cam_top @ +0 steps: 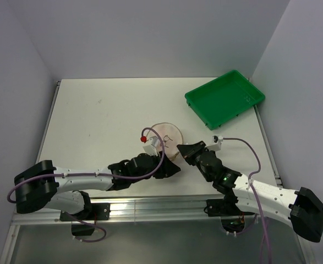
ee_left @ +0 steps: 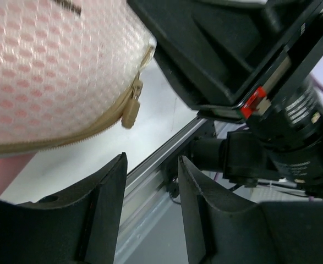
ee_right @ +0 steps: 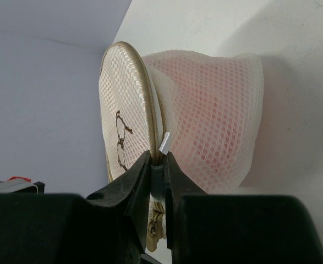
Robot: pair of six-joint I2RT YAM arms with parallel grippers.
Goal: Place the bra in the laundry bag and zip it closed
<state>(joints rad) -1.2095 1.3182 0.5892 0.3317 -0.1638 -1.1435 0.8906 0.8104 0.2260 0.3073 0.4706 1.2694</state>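
Observation:
The laundry bag (cam_top: 167,135) is a round cream mesh pouch lying near the table's front middle. Through its mesh the salmon-pink bra (ee_right: 216,124) shows inside. My right gripper (ee_right: 158,159) is shut on the bag's tan zip rim (ee_right: 147,110), just beside a small white tag; in the top view this gripper (cam_top: 181,149) sits at the bag's near right edge. My left gripper (ee_left: 151,165) stands open below the bag (ee_left: 45,60), with nothing between its fingers. The tan zip pull (ee_left: 131,108) hangs from the rim, above and left of the left fingertips.
A green plastic tray (cam_top: 222,99) sits at the back right of the table. An aluminium rail (cam_top: 150,204) runs along the near edge, right under both arms. Grey walls close in on the left, back and right.

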